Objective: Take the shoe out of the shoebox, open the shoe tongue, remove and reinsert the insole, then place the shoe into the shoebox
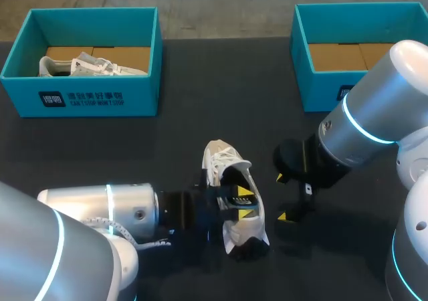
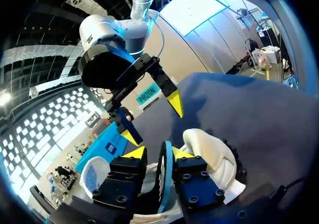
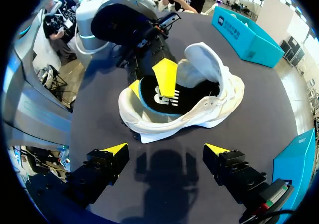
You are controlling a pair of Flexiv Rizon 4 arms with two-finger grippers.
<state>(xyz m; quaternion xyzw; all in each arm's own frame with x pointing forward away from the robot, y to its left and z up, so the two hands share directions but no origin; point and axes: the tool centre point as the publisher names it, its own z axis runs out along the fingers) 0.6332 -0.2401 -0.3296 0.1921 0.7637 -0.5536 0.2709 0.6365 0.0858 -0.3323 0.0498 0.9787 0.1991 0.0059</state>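
A white shoe (image 1: 231, 180) stands upright on the dark table, its tongue pulled open. My left gripper (image 1: 245, 198) reaches into the shoe's mouth. In the left wrist view the black insole (image 2: 164, 176) with its blue edge stands between the fingers of the left gripper (image 2: 159, 153), with a small gap on one side, so the jaws are open. The right wrist view shows one yellow tip over the insole (image 3: 159, 102) and the other outside its rim. My right gripper (image 1: 281, 196) (image 3: 165, 149) stands wide open just right of the shoe (image 3: 219, 99), holding nothing.
A teal shoebox (image 1: 20, 80) at the back left holds a second white shoe (image 1: 87, 65). Another teal shoebox (image 1: 301, 33) stands at the back right with only its cardboard floor showing. My right arm's bulk (image 1: 381, 120) hangs over the table's right side.
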